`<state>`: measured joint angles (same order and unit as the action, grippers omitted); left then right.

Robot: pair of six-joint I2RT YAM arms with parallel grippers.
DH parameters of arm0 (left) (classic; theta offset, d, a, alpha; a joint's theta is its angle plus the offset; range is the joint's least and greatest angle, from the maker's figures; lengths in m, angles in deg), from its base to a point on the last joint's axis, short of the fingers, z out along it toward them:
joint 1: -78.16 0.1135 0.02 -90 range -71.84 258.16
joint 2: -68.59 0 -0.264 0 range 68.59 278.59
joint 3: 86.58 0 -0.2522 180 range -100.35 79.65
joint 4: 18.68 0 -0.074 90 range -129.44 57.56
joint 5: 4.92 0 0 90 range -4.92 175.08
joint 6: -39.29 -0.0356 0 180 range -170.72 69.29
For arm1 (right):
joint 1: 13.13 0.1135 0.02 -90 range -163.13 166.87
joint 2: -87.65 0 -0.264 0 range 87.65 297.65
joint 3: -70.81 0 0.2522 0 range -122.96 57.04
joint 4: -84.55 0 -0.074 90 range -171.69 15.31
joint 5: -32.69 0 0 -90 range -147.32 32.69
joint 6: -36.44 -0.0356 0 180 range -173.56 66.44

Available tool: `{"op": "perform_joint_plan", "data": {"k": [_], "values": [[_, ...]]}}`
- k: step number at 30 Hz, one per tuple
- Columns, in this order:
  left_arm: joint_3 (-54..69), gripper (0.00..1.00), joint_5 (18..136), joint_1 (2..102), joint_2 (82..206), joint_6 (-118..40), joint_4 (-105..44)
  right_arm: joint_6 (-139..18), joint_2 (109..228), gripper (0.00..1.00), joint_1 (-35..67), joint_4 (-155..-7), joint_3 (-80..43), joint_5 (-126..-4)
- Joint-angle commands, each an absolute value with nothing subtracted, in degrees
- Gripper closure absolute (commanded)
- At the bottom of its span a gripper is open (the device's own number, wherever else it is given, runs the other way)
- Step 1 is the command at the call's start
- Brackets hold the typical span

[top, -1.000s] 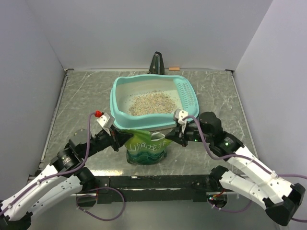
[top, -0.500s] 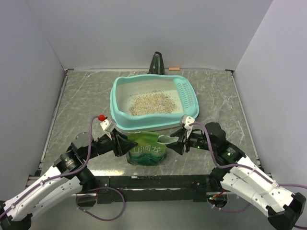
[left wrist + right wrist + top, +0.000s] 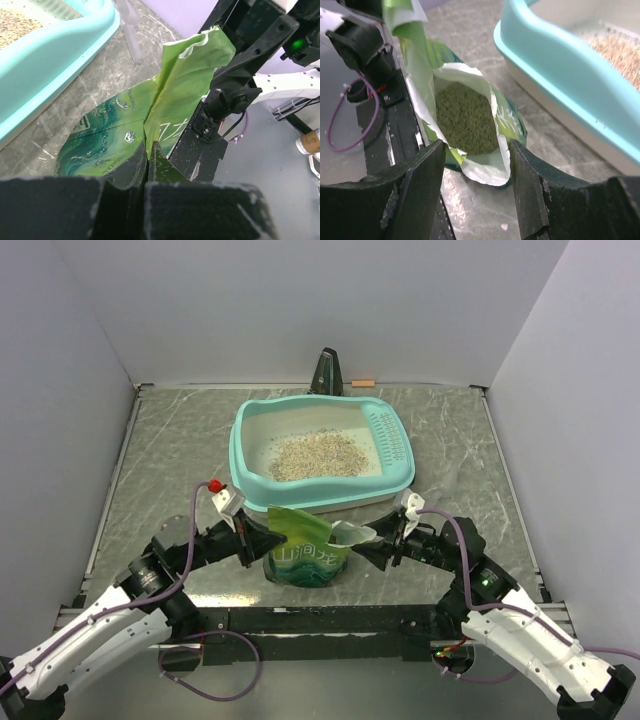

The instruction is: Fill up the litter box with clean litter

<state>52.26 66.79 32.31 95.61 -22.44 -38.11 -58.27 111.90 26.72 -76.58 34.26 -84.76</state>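
While the litter box holds clean litter, granules fill the bag.

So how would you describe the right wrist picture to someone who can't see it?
An open green bag of litter stands on the table, framed by the two dark fingers of the open right end effector. A teal litter box holding more litter sits at upper right.

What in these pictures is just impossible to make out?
Bag lettering: left wrist view, creased by the fold.
How deep the litter in the bag goes: right wrist view, the bag's walls hide it.
Dark object behind the litter box: top view, too small to name.
Most of the litter box: both wrist views, cut off by the edge.
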Motion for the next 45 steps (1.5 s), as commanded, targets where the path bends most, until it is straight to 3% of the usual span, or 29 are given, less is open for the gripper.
{"op": "perform_joint_plan", "data": {"k": [1, 8, 15, 21, 26, 29, 30, 32, 41, 44, 45], "values": [[47.33, 0.99, 67.76, 32.37, 94.08, -25.13, -42.44, -59.01, 111.12, 0.39, 26.42, -84.05, 36.21, -85.44], [42.30, 0.99, 67.24, 32.37, 93.64, -30.23, -51.51, -55.93, 115.24, 0.36, 26.42, -90.74, 37.36, -88.86], [41.69, 0.99, 66.00, 32.37, 93.02, -33.83, -53.36, -54.00, 121.48, 0.36, 26.50, -95.04, 36.13, -100.44], [42.39, 0.99, 65.39, 32.37, 90.91, -34.19, -53.01, -55.57, 122.46, 0.48, 26.42, -102.07, 37.96, -104.86], [42.92, 0.99, 65.21, 32.37, 89.94, -34.19, -52.83, -59.43, 117.10, 0.51, 26.33, -106.65, 41.65, -102.59], [42.92, 0.99, 65.21, 32.37, 90.03, -33.93, -52.75, -60.49, 115.78, 0.60, 26.24, -106.48, 42.63, -101.26], [42.83, 0.99, 65.13, 32.37, 90.12, -33.93, -52.75, -60.67, 116.13, 0.72, 26.33, -105.86, 42.72, -101.00], [42.83, 0.99, 64.95, 32.37, 90.30, -33.75, -52.75, -62.42, 117.00, 0.76, 26.24, -106.73, 43.68, -101.00], [42.92, 0.99, 64.95, 32.37, 90.82, -32.87, -52.31, -67.79, 121.75, 0.57, 26.33, -119.56, 48.60, -101.09], [42.92, 0.99, 65.39, 32.37, 91.17, -32.70, -52.39, -68.32, 121.84, 0.72, 26.24, -121.58, 49.48, -100.03], [42.92, 0.99, 65.56, 32.37, 91.17, -32.70, -52.39, -68.58, 121.67, 0.93, 26.24, -122.02, 49.75, -99.16]]}}
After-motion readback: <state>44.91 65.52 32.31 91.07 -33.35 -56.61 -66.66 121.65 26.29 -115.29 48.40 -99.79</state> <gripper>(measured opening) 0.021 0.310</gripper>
